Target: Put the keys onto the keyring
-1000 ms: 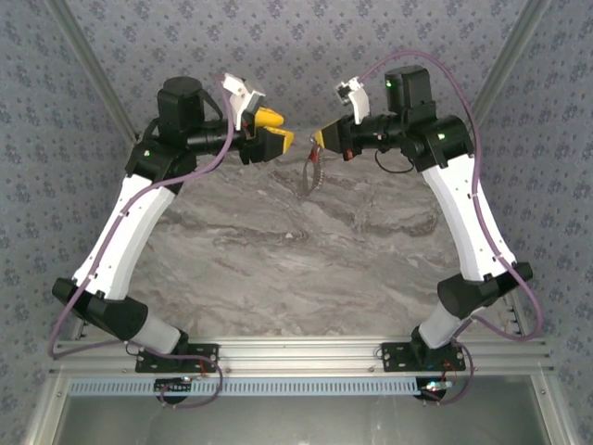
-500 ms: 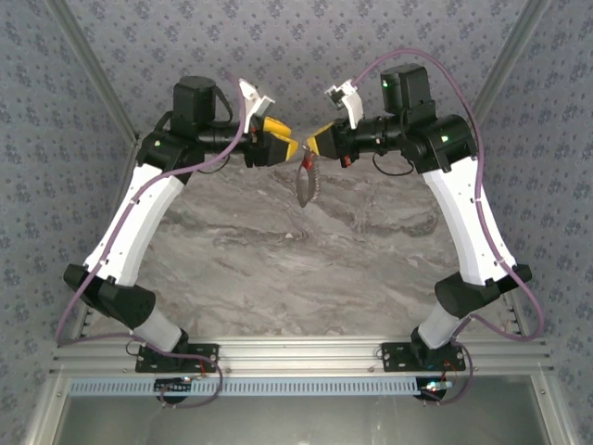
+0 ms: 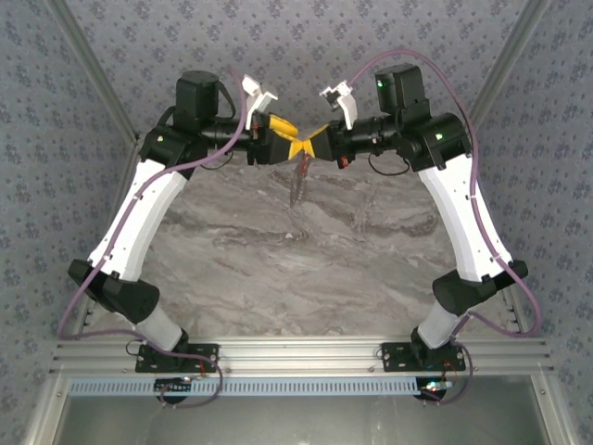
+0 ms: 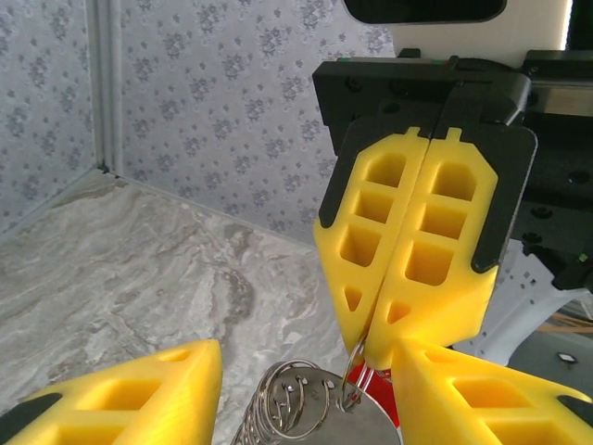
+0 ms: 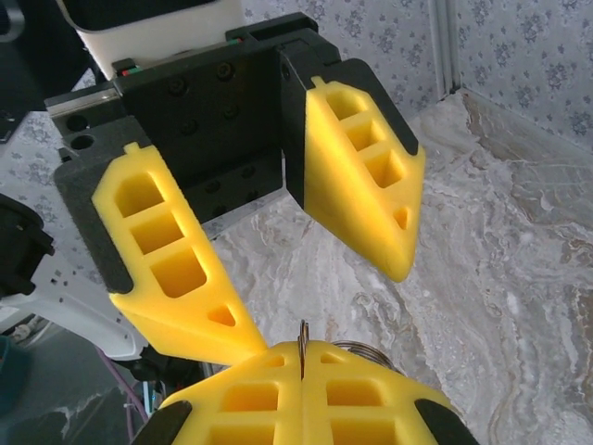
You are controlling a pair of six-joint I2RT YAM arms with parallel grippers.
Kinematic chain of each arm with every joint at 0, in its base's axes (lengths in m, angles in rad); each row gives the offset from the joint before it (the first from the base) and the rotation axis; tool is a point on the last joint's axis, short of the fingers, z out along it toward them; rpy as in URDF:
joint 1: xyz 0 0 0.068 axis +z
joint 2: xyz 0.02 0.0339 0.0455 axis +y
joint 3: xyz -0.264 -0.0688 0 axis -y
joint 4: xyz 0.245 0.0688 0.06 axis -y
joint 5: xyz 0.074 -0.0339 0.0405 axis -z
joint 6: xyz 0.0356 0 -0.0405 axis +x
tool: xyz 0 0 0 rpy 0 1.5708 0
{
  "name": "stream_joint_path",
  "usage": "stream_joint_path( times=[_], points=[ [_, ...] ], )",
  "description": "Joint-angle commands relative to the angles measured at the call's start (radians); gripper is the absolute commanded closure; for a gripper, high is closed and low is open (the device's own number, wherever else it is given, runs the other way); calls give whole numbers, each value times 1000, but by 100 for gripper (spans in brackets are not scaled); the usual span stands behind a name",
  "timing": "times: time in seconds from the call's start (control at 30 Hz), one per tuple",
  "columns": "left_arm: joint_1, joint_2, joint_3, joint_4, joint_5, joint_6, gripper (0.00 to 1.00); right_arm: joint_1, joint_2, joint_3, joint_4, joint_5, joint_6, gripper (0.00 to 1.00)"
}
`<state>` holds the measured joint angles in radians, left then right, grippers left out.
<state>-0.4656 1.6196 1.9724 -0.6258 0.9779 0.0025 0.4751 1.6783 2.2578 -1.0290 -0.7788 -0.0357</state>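
left wrist view: the right gripper point(image 4: 371, 345) is pressed together, pinching the keyring point(image 4: 296, 408) wire, loop hanging below. we note the left gripper point(image 4: 306, 357) spread, straddling it from the left; the keys point(image 4: 380, 394) sit red beside the loop.

Bright, even, diffuse light fills all three views. In the top view the arms throw only faint, soft-edged shadows on the marbled bench point(image 3: 278, 269), and detail stays sharp into the corners. In the left wrist view the keyring point(image 4: 289, 406) shows small glints, and the white casing point(image 4: 463, 37) along the top looks nearly blown out. The yellow foam fingers point(image 5: 176, 269) are crisp, while the wallpaper behind is slightly soft.
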Motion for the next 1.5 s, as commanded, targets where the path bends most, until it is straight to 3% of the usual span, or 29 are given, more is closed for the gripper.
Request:
stream_joint_path(
  times=[0.0, 0.13, 0.47, 0.8, 1.03, 1.07, 1.13, 1.27, 1.33, 1.47],
  points=[
    [-5, 10, 36, 18, 74, -24, 54, -9, -15, 6, 64, -85, 42, 100],
    [-3, 16, 41, 29, 124, -52, 68, -37, -49, -58, 170, -142, 114, 100],
    [-7, 27, 56, 80, 183, -110, 83, -55, -72, -112, 266, -180, 182, 100],
    [-21, 34, 72, 124, 171, -137, 81, -50, -72, -129, 285, -178, 193, 100],
    [-27, 37, 77, 163, 152, -156, 100, -60, -78, -151, 306, -171, 211, 100],
    [-27, 36, 76, 166, 142, -155, 100, -66, -83, -162, 323, -175, 225, 98],
    [-27, 30, 71, 167, 102, -148, 100, -97, -104, -209, 411, -195, 294, 74],
    [-28, 0, 33, 212, 16, -144, 100, -184, -184, -375, 715, -242, 516, 53],
    [-27, -14, 12, 236, -29, -152, 100, -225, -222, -466, 875, -250, 637, 48],
    [-27, -44, -43, 296, -70, -162, 100, -242, -261, -560, 971, -235, 720, 47]
  ],
)
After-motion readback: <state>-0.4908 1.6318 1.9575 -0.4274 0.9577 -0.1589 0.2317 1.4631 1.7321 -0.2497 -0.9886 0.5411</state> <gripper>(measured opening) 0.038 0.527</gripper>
